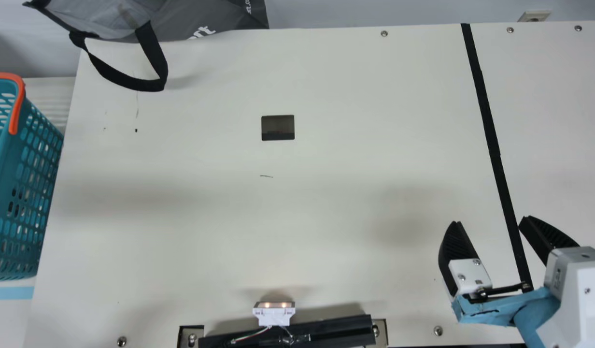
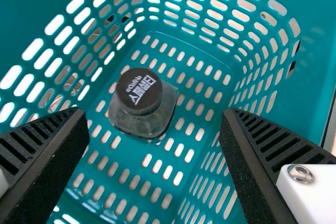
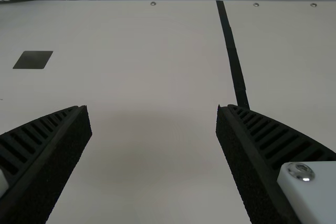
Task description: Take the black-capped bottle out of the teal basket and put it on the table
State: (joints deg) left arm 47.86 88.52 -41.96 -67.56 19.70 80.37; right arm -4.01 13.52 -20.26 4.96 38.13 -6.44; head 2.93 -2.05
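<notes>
The teal basket (image 1: 29, 193) with orange handles stands beyond the table's left edge in the main view. In the left wrist view, the black-capped bottle (image 2: 140, 103) stands on the floor of the basket (image 2: 294, 77), its cap facing the camera. My left gripper (image 2: 155, 114) is open above it, fingers wide apart on both sides, not touching the bottle. At the lower right of the main view my right gripper (image 1: 490, 220) stands open over the table, holding nothing; in the right wrist view the same gripper (image 3: 154, 108) has its fingers wide apart.
A grey bag (image 1: 201, 19) with a black strap lies at the table's back left. The cream table (image 1: 326, 217) has a rectangular cutout (image 1: 278, 127) and a black tape line (image 1: 488, 121). A small lit device (image 1: 274, 313) sits at the front edge.
</notes>
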